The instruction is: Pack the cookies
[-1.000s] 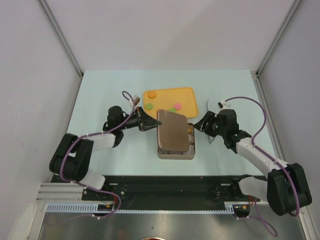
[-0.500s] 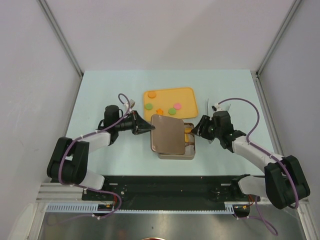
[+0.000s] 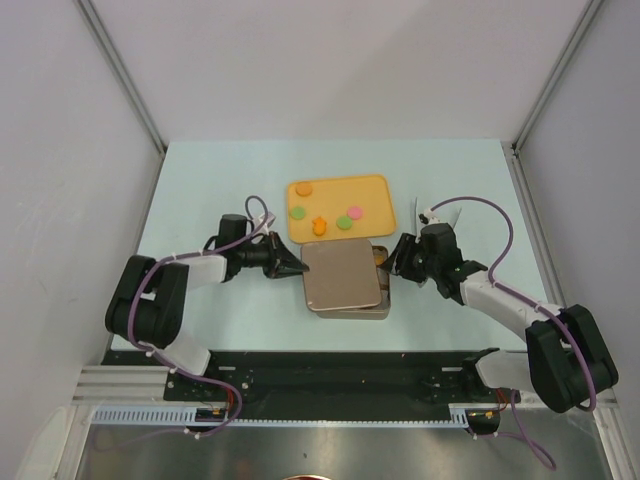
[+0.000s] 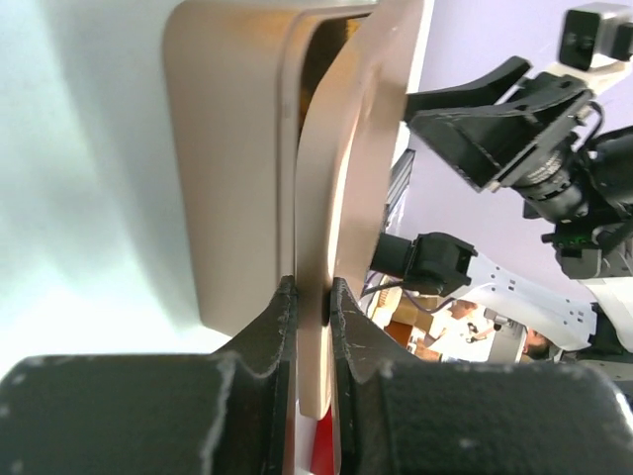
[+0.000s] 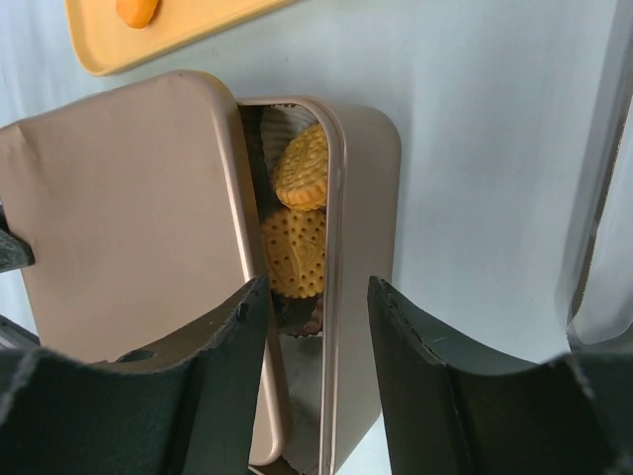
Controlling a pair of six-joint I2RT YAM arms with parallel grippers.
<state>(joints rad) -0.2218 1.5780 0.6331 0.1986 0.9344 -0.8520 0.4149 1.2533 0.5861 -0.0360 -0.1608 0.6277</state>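
Left arm [image 3: 195,268] low, jaws pinching lid [image 3: 342,273], right arm [image 3: 495,295] beside tin [image 3: 350,312]

Tan tin lid [image 3: 343,275]; golden, dotted biscuits [image 5: 294,247] — orange, green, pink cookies [image 3: 354,212], yellow-orange tray [image 3: 372,190].

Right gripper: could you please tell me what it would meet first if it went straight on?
Probably the tin's right rim, framed between the right gripper's open jaws beside the uncovered cookies; depth is unclear, so it might pass just above.
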